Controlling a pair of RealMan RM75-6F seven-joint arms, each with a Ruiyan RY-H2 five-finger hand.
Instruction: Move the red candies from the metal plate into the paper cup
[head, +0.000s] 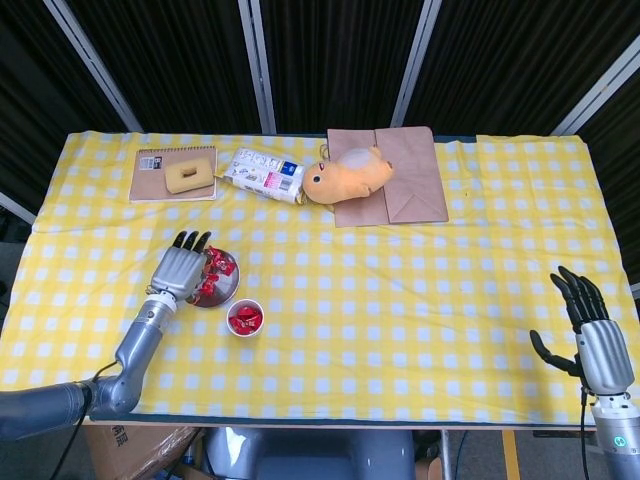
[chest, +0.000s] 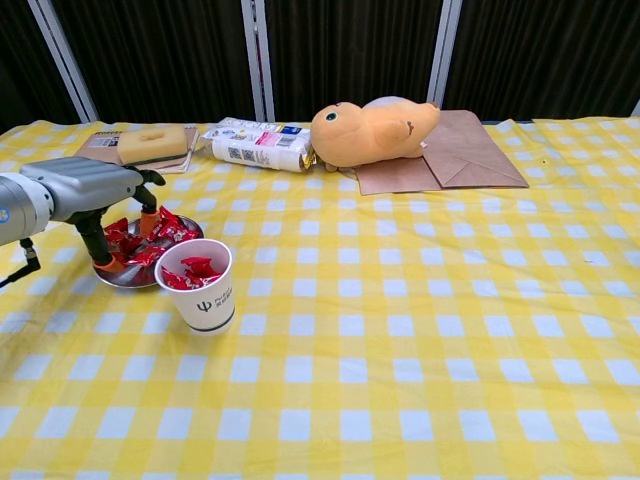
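Item: red candies (chest: 148, 240) — a loose heap of wrapped pieces lying in the metal plate (chest: 113, 277), at the robot's left-front part of the yellow checked table (head: 400, 300). Further candies already lie in the paper cup (chest: 200, 287), which stands upright just beside the plate on its near-right edge in the chest view; cup and plate look touching or nearly so. Left hand (head: 180, 268): directly over the plate's left half, fingers pointing away from the robot and down into the heap, thumb tip low at the plate's near rim. Whether a candy is pinched between its tips cannot be told; the fingers are neither fully spread nor clenched. Right hand (head: 590, 330): far over at the table's right edge, well apart from plate and cup, fingers spread, holding nothing. Governing relation — the candies lie straight beneath the left fingertips, and the cup lies a short way to the right and toward the robot from that hand. Judgement: the left hand is by far the nearer and the working one; the coming move likely calls for closing on a piece, lifting clear of the rim, then a short carry rightward and nearer to the cup's mouth. Much of the heap remains in the plate.
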